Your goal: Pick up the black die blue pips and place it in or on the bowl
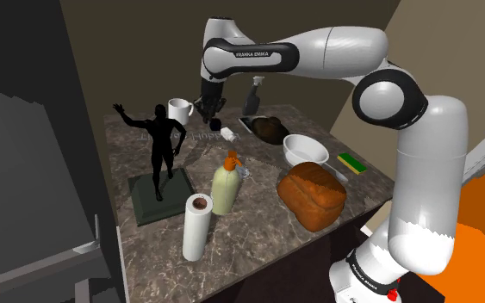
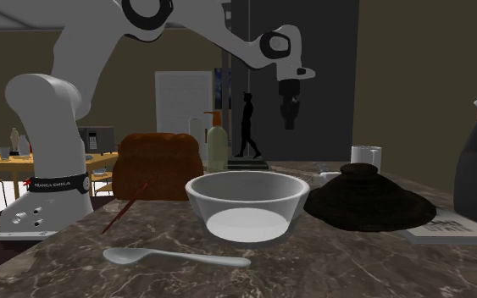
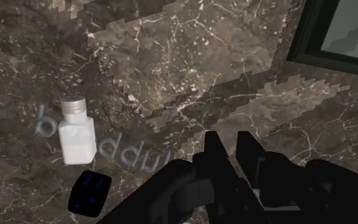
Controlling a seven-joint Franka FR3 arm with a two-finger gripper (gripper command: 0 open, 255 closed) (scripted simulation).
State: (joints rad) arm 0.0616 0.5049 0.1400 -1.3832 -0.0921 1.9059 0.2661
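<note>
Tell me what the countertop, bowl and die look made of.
Countertop: polished dark-brown stone, probably marble, given the white veining. Bowl: glossy pale wall, brighter white base; ceramic or glass, unclear. Die: black body with a faint sheen, blue pips; plastic at a guess.

Home kitchen or dining corner. Dark marble desk [image 1: 258, 232] carries food and tableware: bread loaf [image 1: 311, 194], white bowl [image 2: 245, 199], spoon [image 2: 173, 256], mug [image 1: 179, 109], salt shaker [image 3: 77, 130]. Also soap pump bottle [image 1: 225, 185], paper towel roll [image 1: 196, 228], sponge [image 1: 351, 163]. Black figurine [image 1: 162, 146] as ornament. White panelled door [image 2: 183, 102] behind, brown walls.
</note>
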